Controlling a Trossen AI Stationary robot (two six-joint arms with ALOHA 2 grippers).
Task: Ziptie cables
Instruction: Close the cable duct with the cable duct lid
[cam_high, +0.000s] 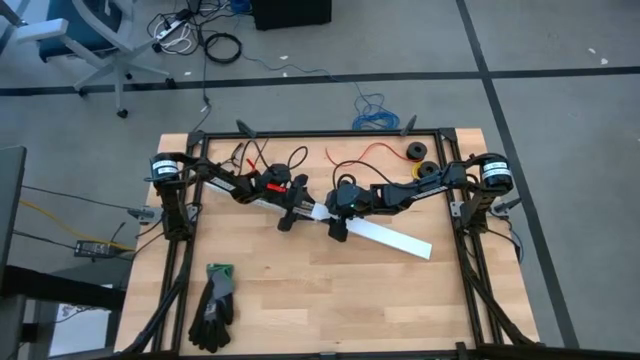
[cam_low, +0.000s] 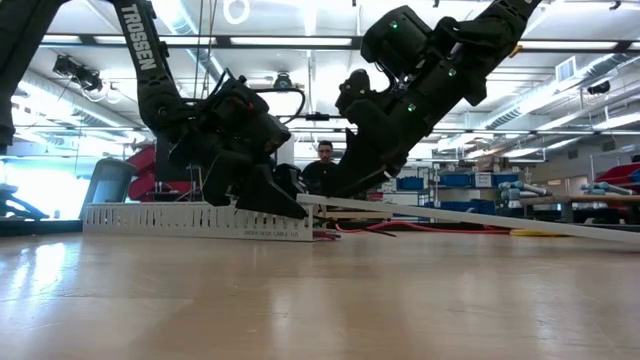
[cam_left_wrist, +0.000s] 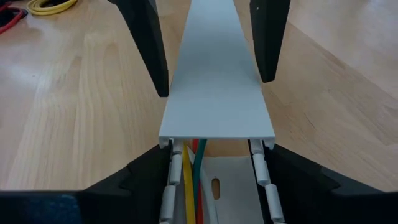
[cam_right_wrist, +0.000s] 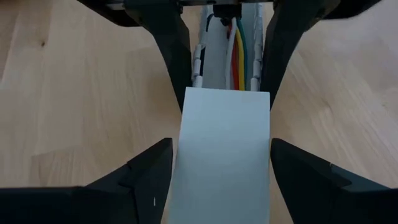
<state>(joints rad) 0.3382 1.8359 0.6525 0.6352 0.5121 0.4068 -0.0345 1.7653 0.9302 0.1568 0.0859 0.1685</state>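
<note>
Mid-table, the cables (cam_left_wrist: 194, 168) lie inside the slotted white channel (cam_left_wrist: 219, 193), partly under its flat cover strip (cam_high: 385, 237). Left gripper (cam_high: 292, 212) straddles the channel, right gripper (cam_high: 338, 226) straddles the cover; the right jaws are part open.

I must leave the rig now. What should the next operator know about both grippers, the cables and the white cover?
Left gripper: straddling the slotted channel at the cover's end.
Right gripper: jaws on either side of the white cover strip, which slopes up from the table.
Cables: lying inside the channel, partly under the cover.
Done: cables laid in. Left: cover not fully seated; no ziptie visible.
</note>
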